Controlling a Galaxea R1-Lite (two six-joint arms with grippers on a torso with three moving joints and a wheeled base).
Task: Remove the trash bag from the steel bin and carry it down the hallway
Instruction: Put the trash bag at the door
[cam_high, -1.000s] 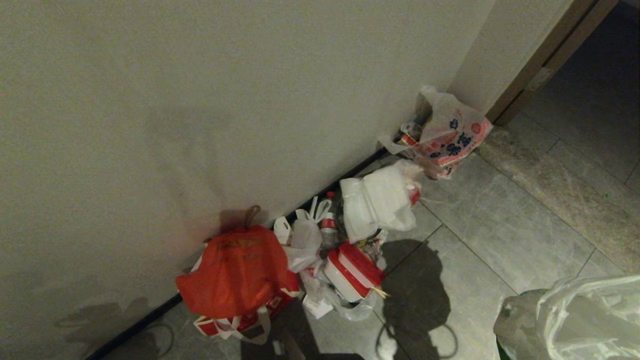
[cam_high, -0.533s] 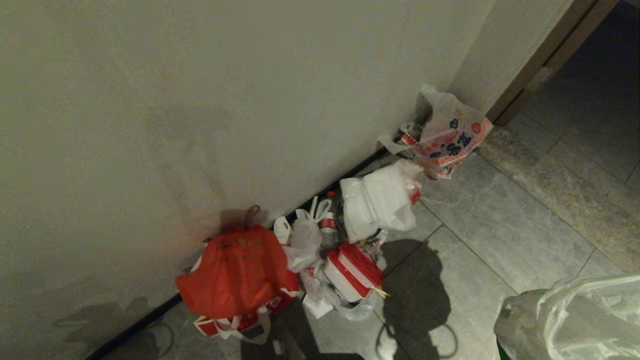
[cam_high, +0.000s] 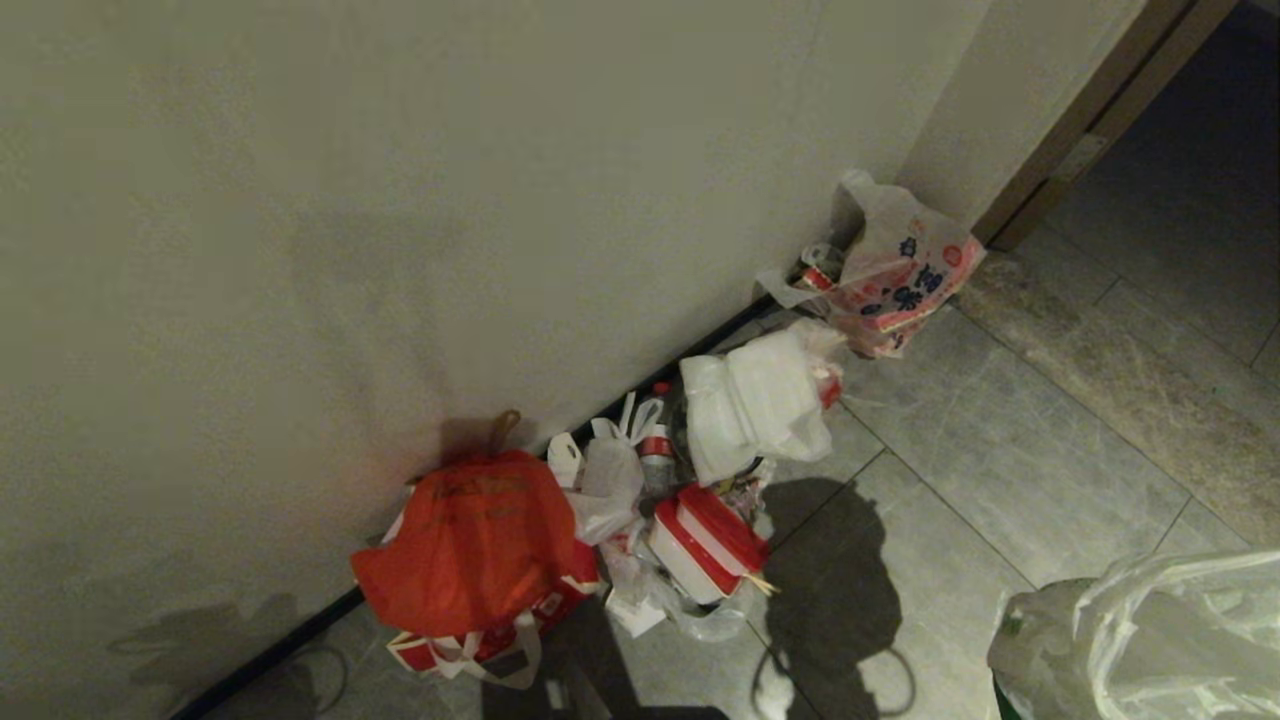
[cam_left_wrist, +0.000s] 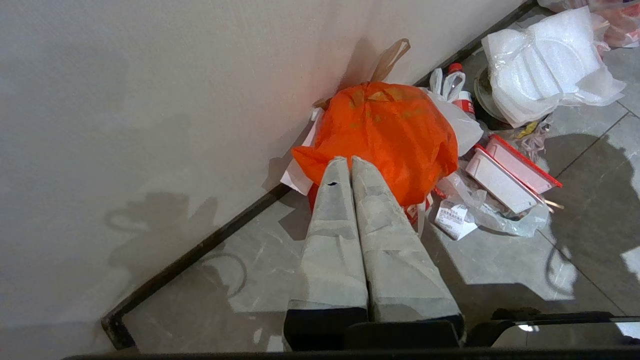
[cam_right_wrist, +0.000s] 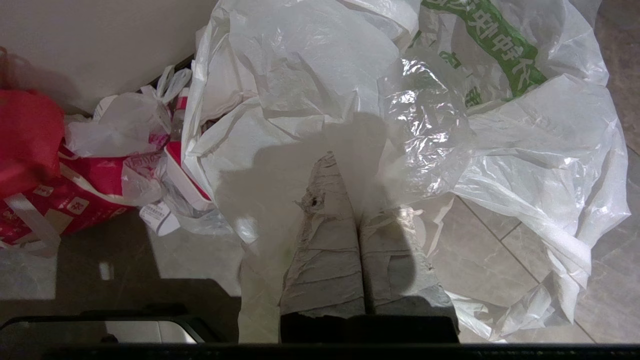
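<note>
Right gripper (cam_right_wrist: 345, 165) clamped on the trash bag (cam_right_wrist: 500, 130) above grey floor tiles (cam_high: 1000, 450); left gripper (cam_left_wrist: 350, 162) closed, empty, over the orange bag (cam_left_wrist: 395, 125).

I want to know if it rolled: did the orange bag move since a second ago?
No. The orange bag sits in the same spot against the wall, beside the red-lidded box, with the baseboard line unchanged.

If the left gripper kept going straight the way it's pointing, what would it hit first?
Probably the orange bag: the left gripper, fingers together, points right at it, low against the wall. Depth is unclear.
</note>
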